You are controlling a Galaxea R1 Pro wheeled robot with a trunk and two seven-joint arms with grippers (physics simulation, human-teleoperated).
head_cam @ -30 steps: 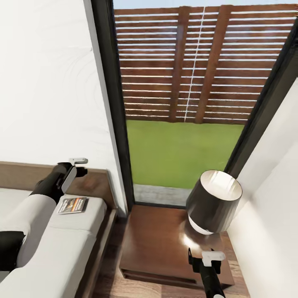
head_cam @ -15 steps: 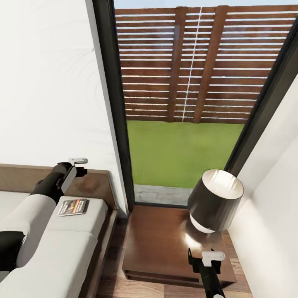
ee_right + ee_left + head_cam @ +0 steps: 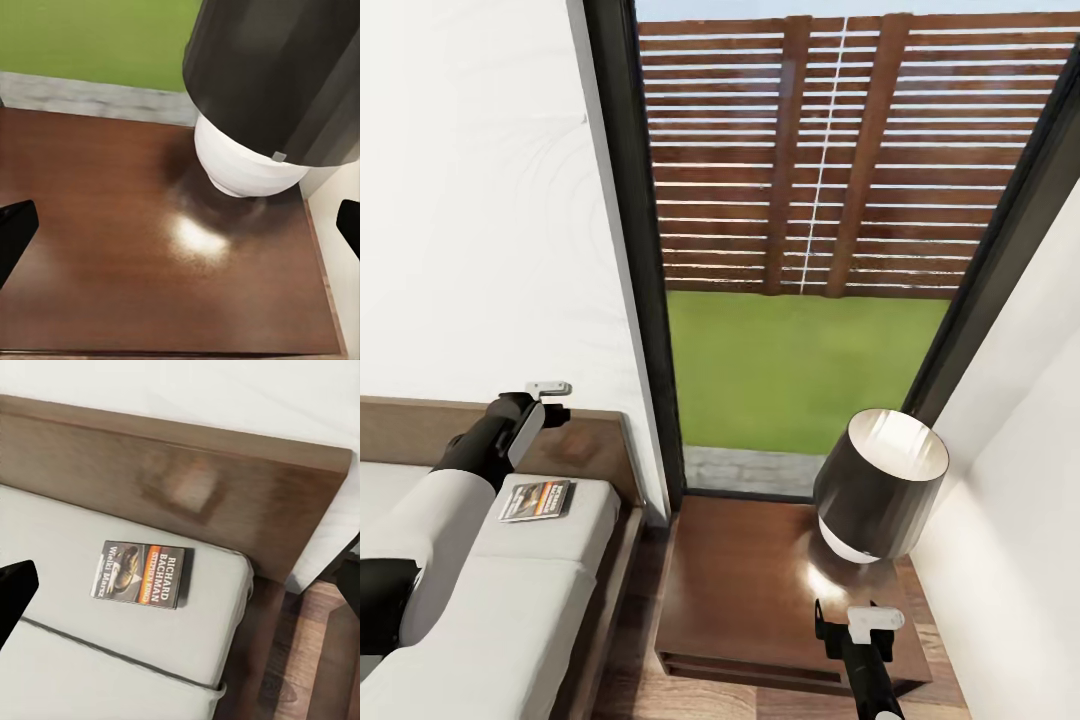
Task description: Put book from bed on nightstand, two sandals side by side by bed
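Two grippers, one book, one nightstand, one lamp beside the bed.

The right gripper (image 3: pixel 850 628), fingers spread and holding nothing, hovers over one glossy dark-wood nightstand (image 3: pixel 740 580); just beyond it stands one lamp (image 3: pixel 878 485) with a round white base and a dark drum shade. The left gripper (image 3: pixel 552 398), also spread and empty, hangs over the smooth pale mattress of the bed (image 3: pixel 510 620). One thin rectangular book (image 3: pixel 141 574) lies flat below it, near the wooden headboard (image 3: pixel 187 487).
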